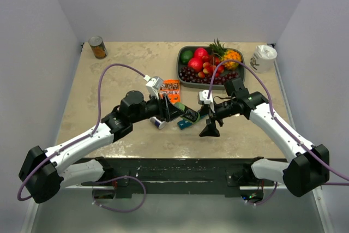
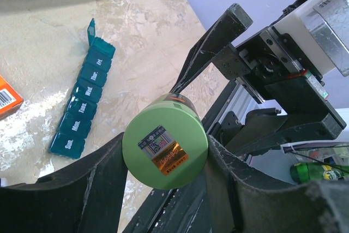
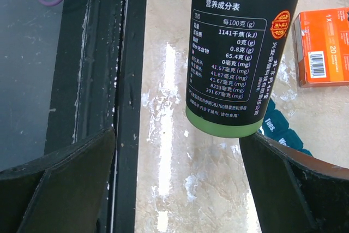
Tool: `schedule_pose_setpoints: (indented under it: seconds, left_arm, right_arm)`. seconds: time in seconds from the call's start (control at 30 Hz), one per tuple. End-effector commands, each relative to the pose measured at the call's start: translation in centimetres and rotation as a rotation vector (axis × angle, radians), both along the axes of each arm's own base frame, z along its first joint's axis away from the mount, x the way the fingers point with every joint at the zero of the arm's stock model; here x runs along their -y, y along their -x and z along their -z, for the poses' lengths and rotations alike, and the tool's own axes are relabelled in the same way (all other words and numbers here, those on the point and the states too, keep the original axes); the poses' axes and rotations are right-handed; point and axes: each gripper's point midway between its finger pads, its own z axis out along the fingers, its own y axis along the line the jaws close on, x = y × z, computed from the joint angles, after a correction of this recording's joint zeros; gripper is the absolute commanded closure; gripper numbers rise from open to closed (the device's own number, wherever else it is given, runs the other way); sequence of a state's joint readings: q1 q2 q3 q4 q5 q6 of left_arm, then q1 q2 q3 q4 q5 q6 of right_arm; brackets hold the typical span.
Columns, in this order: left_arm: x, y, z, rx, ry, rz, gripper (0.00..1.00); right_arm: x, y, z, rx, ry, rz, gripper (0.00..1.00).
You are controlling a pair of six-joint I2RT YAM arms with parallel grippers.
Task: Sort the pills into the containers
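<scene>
Your left end effector [image 2: 165, 159] squeezes the green bottle [image 2: 163, 135]; your right end effector [image 3: 177, 135] stands wide open by it. The containers [image 2: 82, 105] lie on the desk [image 2: 147, 36] in the middle, slanting toward upper right.

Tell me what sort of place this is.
Probably a robotics lab test cell: plain white walls box in the table, two robot arms are bolted at its near edge, and a fruit tray and pill organizer sit there as props.
</scene>
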State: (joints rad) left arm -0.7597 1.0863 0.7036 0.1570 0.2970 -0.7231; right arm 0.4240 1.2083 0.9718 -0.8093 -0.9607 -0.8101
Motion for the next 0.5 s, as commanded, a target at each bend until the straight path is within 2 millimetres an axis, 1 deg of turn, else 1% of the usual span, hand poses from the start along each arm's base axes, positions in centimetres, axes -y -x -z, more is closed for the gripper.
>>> schedule_pose_setpoints:
  seconds: [0.0, 0.47]
  left_arm:
    - [1.0, -0.1, -4.3, 0.087, 0.129, 0.031, 1.00]
    - [1.2, 0.2, -5.3, 0.095, 0.169, 0.047, 1.00]
  right_arm:
    - [-0.4, 0.8, -1.6, 0.006, -0.047, -0.024, 0.01]
    - [-0.3, 1.0, -2.8, 0.020, -0.050, -0.040, 0.01]
